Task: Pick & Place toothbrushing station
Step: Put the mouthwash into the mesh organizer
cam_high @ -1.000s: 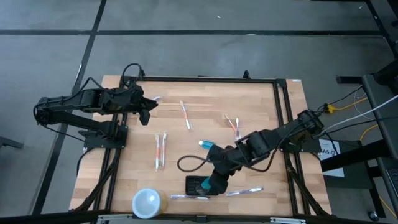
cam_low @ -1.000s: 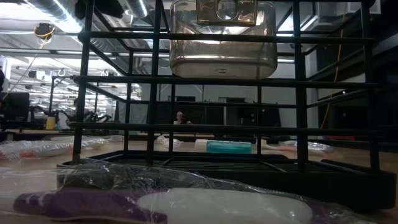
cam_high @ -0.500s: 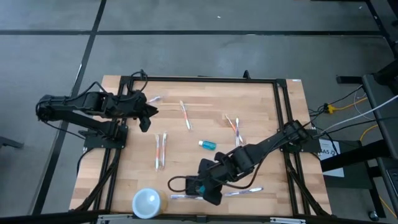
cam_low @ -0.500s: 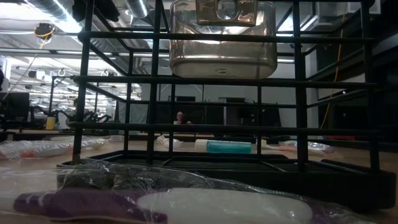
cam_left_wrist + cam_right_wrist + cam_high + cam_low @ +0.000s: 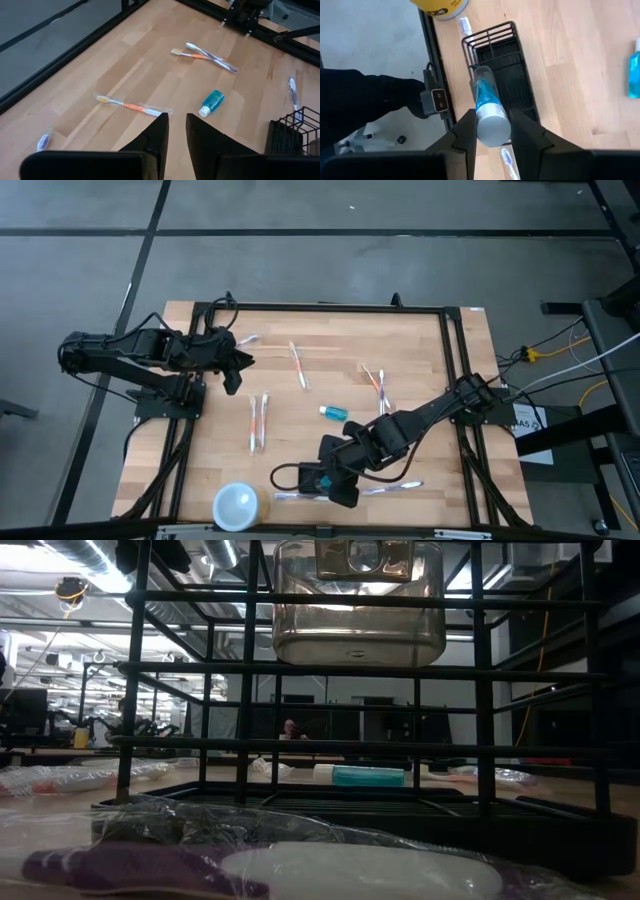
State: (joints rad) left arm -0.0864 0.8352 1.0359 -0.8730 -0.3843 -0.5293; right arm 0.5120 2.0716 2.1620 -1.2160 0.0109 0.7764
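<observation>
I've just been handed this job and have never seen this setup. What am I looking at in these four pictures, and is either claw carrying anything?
You are looking at two dark robot arms working at a wooden table. One picture looks straight down from above. One is taken at table-top height and looks through the bars of the black wire holder. The other two come from cameras on each arm's wrist. Wrapped toothbrushes, a small blue bottle and a white-topped yellow cup lie scattered on the table. The right gripper grips a clear tube with blue inside and a white cap, directly above the holder. The left gripper hangs over the table's far left part, fingers slightly apart and empty.
</observation>
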